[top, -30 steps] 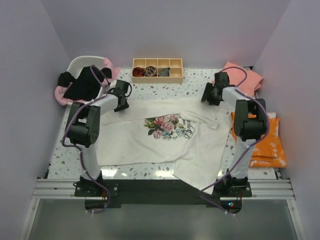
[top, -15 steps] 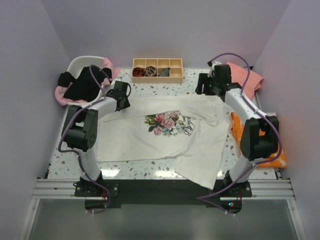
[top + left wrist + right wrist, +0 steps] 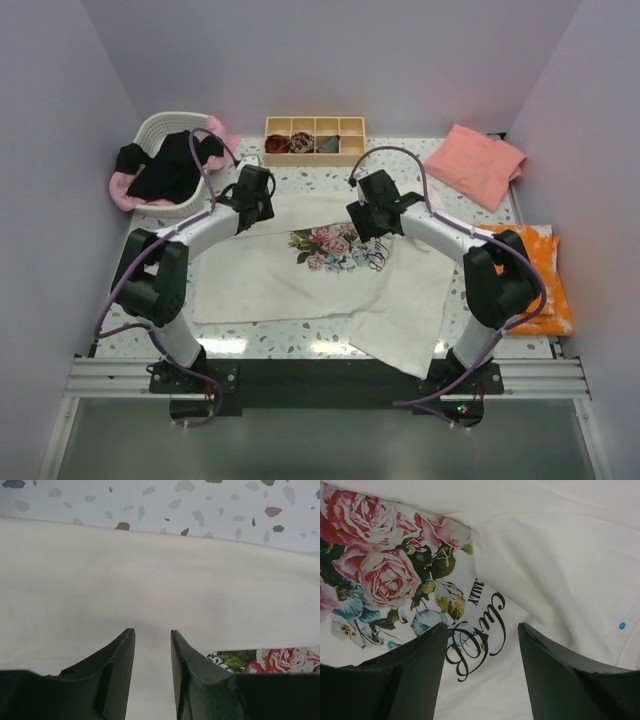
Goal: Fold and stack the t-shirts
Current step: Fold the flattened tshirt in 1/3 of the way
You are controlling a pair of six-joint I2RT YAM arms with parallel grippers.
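Note:
A large cream-white t-shirt (image 3: 270, 275) with a rose print (image 3: 330, 248) lies spread across the table, its far side folded in over itself. My left gripper (image 3: 252, 212) hovers at the shirt's far edge, left of the print. In its wrist view the gripper (image 3: 151, 631) is open a little, with only flat cloth (image 3: 150, 570) under the gap. My right gripper (image 3: 368, 228) is over the print's right end. There the gripper (image 3: 481, 626) stands wide open above the black script beside the roses (image 3: 385, 575), holding nothing. A salmon-pink t-shirt (image 3: 477, 165) lies at the back right.
A white basket (image 3: 165, 120) at the back left holds a black t-shirt (image 3: 165, 170) and a light pink one (image 3: 125, 190). A wooden compartment tray (image 3: 315, 157) with small rolled bundles stands at the back centre. An orange cloth (image 3: 540, 285) lies along the right edge.
My right arm swung from the back right corner in over the shirt's print. The shirt's right shoulder lies about where it was. My left gripper shifted slightly right along the far edge.

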